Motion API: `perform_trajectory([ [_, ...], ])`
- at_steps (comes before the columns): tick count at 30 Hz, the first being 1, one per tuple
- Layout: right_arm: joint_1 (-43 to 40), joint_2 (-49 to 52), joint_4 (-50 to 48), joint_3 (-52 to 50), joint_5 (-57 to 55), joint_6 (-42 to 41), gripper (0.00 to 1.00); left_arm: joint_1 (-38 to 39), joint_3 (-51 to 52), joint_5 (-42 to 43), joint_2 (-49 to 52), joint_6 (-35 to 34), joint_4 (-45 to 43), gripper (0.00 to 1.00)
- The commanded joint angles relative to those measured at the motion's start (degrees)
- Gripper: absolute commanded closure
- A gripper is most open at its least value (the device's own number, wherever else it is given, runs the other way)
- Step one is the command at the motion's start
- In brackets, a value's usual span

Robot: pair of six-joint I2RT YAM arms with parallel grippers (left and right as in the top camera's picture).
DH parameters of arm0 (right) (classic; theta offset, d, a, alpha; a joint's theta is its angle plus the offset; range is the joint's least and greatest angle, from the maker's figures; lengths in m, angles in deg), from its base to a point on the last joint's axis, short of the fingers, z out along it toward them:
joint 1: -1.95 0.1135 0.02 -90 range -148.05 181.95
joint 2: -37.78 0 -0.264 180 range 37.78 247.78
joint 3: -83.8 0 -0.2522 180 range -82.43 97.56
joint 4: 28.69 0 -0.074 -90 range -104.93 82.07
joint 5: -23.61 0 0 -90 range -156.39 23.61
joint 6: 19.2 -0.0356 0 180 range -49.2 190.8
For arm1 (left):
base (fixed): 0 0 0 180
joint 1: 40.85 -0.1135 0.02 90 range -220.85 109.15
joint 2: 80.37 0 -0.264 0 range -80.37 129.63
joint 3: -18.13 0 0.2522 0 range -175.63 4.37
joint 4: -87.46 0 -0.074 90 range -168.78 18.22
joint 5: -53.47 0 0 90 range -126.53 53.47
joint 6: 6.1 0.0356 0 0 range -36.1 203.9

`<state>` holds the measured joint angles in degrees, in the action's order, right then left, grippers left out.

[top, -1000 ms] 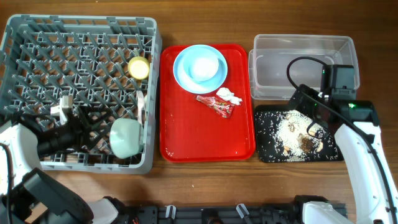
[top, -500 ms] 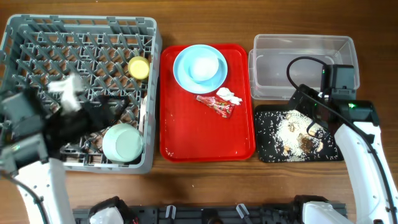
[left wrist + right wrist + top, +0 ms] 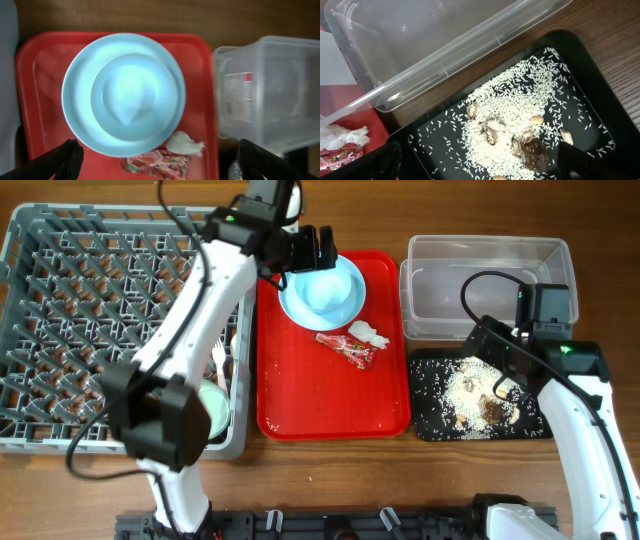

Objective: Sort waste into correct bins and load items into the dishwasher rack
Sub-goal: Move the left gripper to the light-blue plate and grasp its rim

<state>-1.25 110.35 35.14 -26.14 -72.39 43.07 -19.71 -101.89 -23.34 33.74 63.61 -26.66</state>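
While food scraps [image 3: 480,395] lie in the black tray [image 3: 428,423] at four o'clock and a green bowl [image 3: 212,406] with cutlery [image 3: 222,358] sits in the rack [image 3: 90,280] at nine, the left gripper [image 3: 312,252] hovers open, empty, over the blue bowl [image 3: 132,95] and plate [image 3: 75,115] at twelve. Unsorted, the wrapper [image 3: 348,350] and tissue [image 3: 367,333] lie just beside the plate's rim; the right gripper [image 3: 480,160] hangs open over the scraps.
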Motion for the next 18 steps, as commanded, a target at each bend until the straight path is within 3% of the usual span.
perform_trajectory([
  [1,0.0,0.4,-0.1,0.6,0.1,0.6,0.0,1.2,-1.4,-0.8,5.2,-1.2,-1.6,0.0],
  [3,0.0,0.4,-0.1,0.6,0.1,0.6,0.0,2.4,-1.4,-0.6,7.0,-0.9,-2.3,0.01],
  [4,0.0,0.4,-0.1,0.6,0.1,0.6,0.0,3.1,-1.4,-0.7,7.7,-0.3,-3.0,0.11],
  [5,0.0,0.4,-0.1,0.6,0.1,0.6,0.0,4.1,-1.4,-0.9,8.3,0.5,-3.7,0.45],
  [6,0.0,0.4,-0.1,0.6,0.1,0.6,0.0,4.9,-1.4,-1.8,8.5,0.5,-4.0,0.63],
  [8,0.0,0.4,-0.1,0.6,0.1,0.6,0.0,7.3,-1.4,-7.5,9.0,0.5,-4.6,0.76],
  [11,0.0,0.4,-0.1,0.6,0.1,0.6,0.0,10.3,-1.3,-14.2,10.3,0.5,-6.2,0.85],
  [18,0.0,0.4,-0.1,0.6,0.1,0.6,0.0,12.8,-1.3,-18.0,13.8,0.5,-10.6,0.8],
])
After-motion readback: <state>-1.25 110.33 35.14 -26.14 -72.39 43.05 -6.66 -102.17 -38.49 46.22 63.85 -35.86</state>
